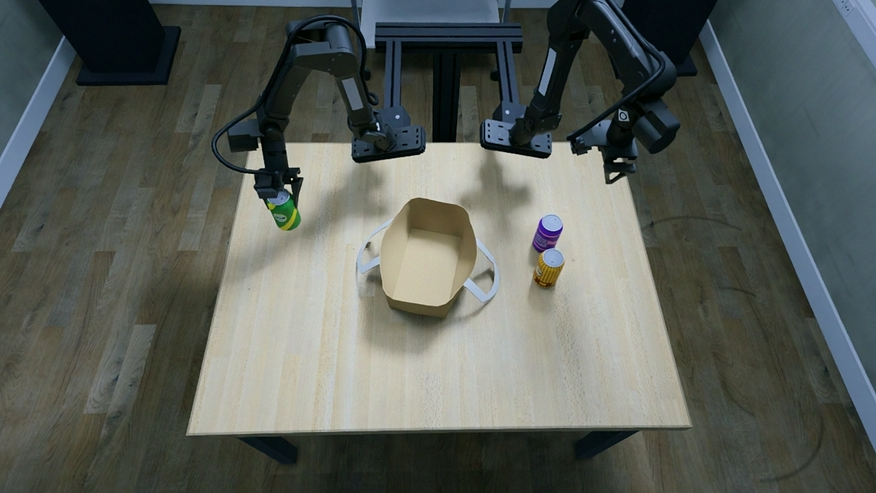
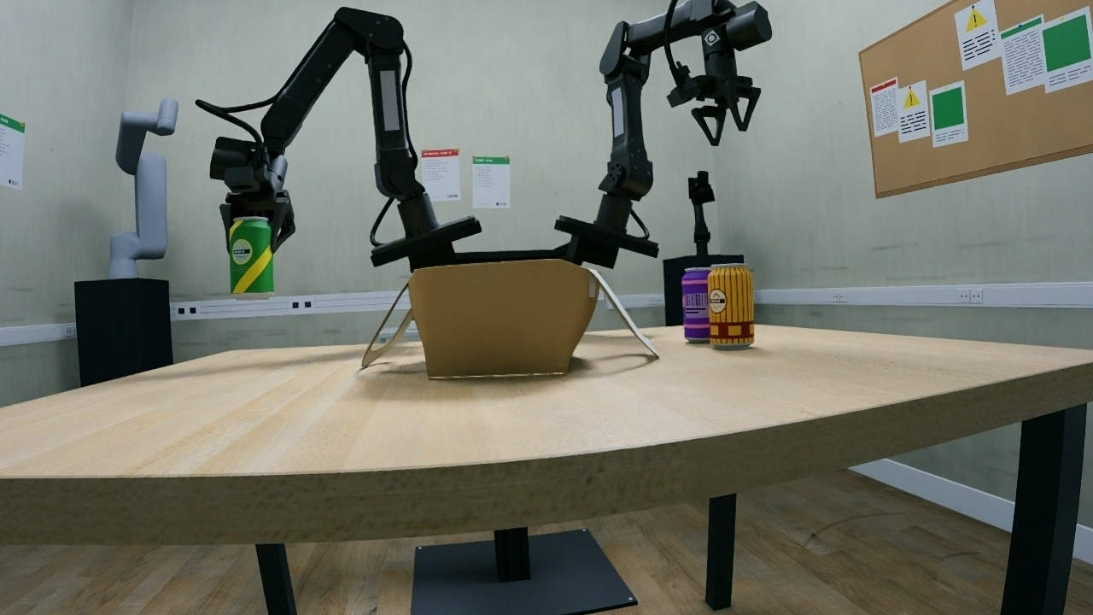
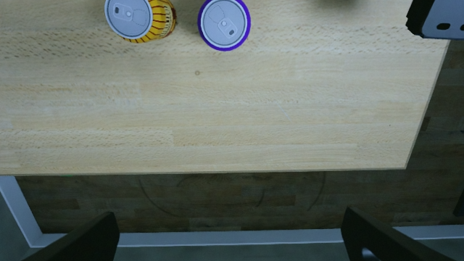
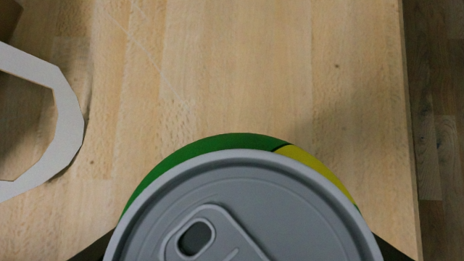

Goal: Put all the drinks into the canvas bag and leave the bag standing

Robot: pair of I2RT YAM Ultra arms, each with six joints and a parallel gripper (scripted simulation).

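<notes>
The right wrist view is showing the lid of the green soda can [image 1: 284,210] [image 2: 251,256] [image 4: 246,203], its tab hidden in the exterior view; the right gripper [image 1: 282,194] [image 2: 258,233] is gripping it above the table [image 1: 428,368] [image 2: 458,428].
The left gripper [image 1: 617,174] [image 2: 724,130] [image 3: 230,220] is hanging wide.

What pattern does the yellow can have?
Dark vertical stripes; clearest on the yellow can in the exterior view.
</notes>
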